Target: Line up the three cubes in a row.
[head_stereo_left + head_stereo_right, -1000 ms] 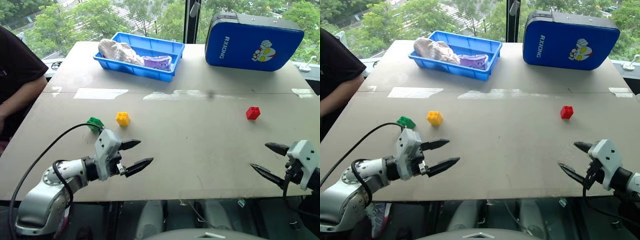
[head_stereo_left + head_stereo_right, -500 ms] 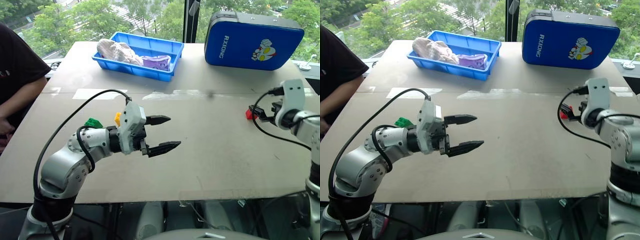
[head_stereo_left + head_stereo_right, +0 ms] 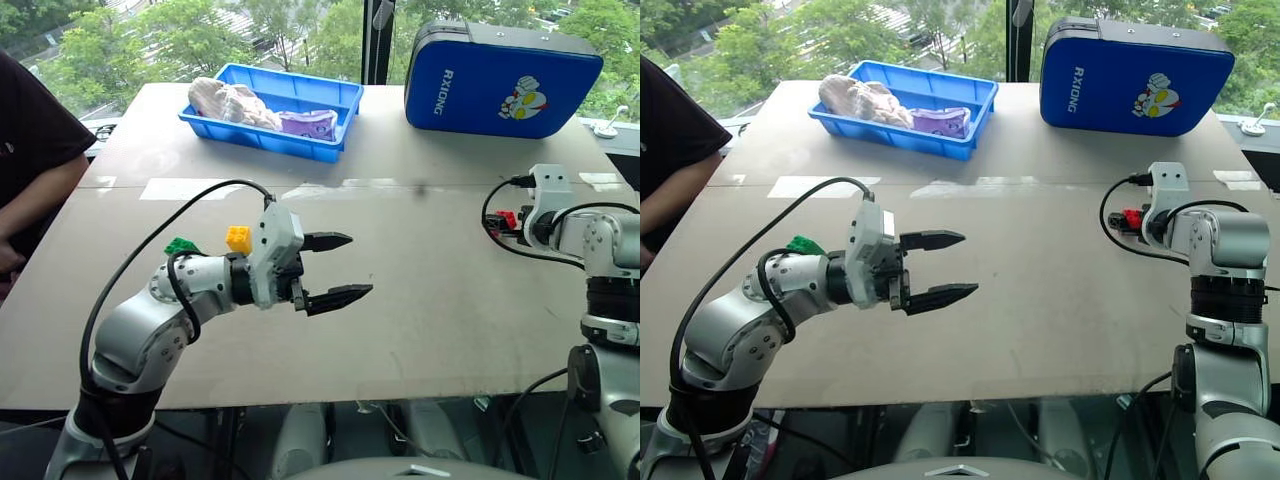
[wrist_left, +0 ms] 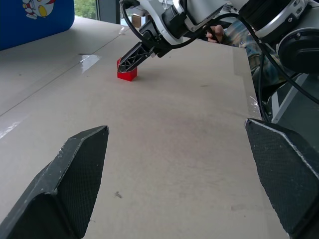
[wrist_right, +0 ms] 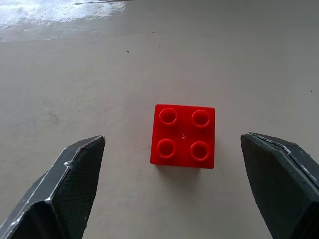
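The red cube (image 5: 183, 135) rests studs-up on the table at the right, and my right gripper (image 5: 172, 138) hangs open just above it with a finger on each side. The left wrist view has this cube (image 4: 127, 73) with a right-gripper fingertip right at it. Left of centre lies the yellow cube (image 3: 239, 239), and the green cube (image 3: 182, 245) peeks out from behind my left arm beside it. My left gripper (image 3: 360, 265) is open and empty above the table's middle, pointing toward the right side.
A blue tray (image 3: 270, 140) holding wrapped bundles stands at the back left, and a blue zip case (image 3: 500, 80) at the back right. A person's arm (image 3: 30, 170) rests at the table's left edge. A black cable loops above my left arm.
My right gripper went from the table's front edge forward to the red cube and tipped down over it. My left gripper rose and swung right, now covering part of the yellow cube.
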Action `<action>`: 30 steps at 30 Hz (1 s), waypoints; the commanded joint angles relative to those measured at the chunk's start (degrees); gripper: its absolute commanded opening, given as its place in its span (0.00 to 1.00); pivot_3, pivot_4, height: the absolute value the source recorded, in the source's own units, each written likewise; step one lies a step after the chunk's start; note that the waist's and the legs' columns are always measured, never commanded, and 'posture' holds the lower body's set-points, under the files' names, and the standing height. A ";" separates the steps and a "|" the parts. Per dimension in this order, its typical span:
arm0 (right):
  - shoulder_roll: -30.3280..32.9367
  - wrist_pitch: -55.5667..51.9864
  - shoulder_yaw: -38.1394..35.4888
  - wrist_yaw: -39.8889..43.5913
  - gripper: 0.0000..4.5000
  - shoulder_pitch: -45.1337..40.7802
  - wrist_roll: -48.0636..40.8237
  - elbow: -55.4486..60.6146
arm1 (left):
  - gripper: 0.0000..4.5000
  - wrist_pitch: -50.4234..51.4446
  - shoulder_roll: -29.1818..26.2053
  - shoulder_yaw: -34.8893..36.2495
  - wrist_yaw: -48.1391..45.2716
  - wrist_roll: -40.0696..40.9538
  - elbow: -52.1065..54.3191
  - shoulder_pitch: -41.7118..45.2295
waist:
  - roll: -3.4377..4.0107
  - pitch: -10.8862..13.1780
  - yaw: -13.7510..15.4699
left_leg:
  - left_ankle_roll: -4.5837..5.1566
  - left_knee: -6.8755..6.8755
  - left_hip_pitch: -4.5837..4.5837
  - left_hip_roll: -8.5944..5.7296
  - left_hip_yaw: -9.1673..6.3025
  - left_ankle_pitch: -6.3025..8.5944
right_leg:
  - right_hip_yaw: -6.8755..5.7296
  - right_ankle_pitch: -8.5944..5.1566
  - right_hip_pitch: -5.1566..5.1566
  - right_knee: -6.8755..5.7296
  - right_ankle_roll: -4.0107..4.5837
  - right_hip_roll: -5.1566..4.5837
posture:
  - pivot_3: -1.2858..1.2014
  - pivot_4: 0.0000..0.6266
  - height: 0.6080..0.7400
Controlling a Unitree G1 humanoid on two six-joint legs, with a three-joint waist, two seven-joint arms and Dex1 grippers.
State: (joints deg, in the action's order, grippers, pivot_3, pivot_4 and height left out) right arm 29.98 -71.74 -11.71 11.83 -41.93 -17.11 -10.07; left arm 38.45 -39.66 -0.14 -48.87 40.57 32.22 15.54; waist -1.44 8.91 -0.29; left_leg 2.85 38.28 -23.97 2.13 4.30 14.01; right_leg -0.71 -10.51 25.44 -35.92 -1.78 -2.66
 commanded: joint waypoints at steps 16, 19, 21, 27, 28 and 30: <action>8.20 22.46 15.26 24.54 0.29 0.45 3.47 -0.99 | 1.00 -1.80 -3.14 5.75 2.45 -0.44 2.67 -7.61 | 0.04 0.03 -0.37 | 0.00 -0.04 0.01 0.03 0.06 0.01 | 0.09 0.00 0.03 0.02 0.01 0.01 | 0.52 0.24 1.00; 10.79 26.29 18.61 36.82 0.29 2.09 -0.05 5.42 | 1.00 -3.32 -3.54 6.85 1.82 -1.50 2.65 -9.86 | 0.06 0.04 -0.59 | 0.00 -0.04 0.00 0.07 0.03 0.01 | 0.08 -0.01 0.03 0.03 -0.02 0.00 | 0.52 0.24 1.00; 13.28 35.40 24.16 43.99 0.29 3.01 3.41 7.43 | 1.00 -3.80 -4.29 7.44 0.81 -1.62 2.86 -11.64 | 0.07 0.05 -0.68 | 0.00 -0.05 0.04 0.08 0.05 0.01 | 0.08 -0.03 0.03 0.03 -0.05 0.04 | 0.52 0.24 1.00; 8.27 47.37 35.39 53.77 0.29 -4.63 10.86 -2.64 | 1.00 -3.56 -7.07 9.69 -1.88 -0.03 3.27 -15.03 | 0.06 0.05 -0.67 | -0.01 0.01 0.14 0.11 0.11 0.00 | 0.06 -0.09 0.01 -0.01 -0.13 0.04 | 0.52 0.24 1.00; 7.19 49.01 36.37 55.40 0.29 -6.01 11.58 -4.43 | 1.00 -3.87 -7.57 10.13 -2.58 0.01 3.09 -15.53 | 0.07 0.06 -0.65 | -0.01 0.02 0.14 0.11 0.12 0.00 | 0.07 -0.08 0.02 -0.02 -0.12 0.04 | 0.52 0.24 1.00; 4.90 53.07 38.04 58.05 0.29 -8.73 13.18 -8.92 | 1.00 -4.37 -8.30 11.15 -3.78 -0.10 2.75 -16.58 | 0.08 0.07 -0.58 | -0.02 0.02 0.13 0.13 0.11 0.00 | 0.06 -0.05 0.03 -0.03 -0.07 0.03 | 0.52 0.24 1.00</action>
State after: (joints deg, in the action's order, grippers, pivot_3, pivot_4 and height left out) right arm 35.27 -22.25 26.50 67.55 -48.08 -5.15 -17.09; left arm 35.58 -47.26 8.95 -51.37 39.75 33.30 -0.69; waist -1.36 8.98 -0.88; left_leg 2.83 38.29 -23.84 2.26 4.42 14.01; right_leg -0.65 -10.53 25.48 -35.95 -1.78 -2.63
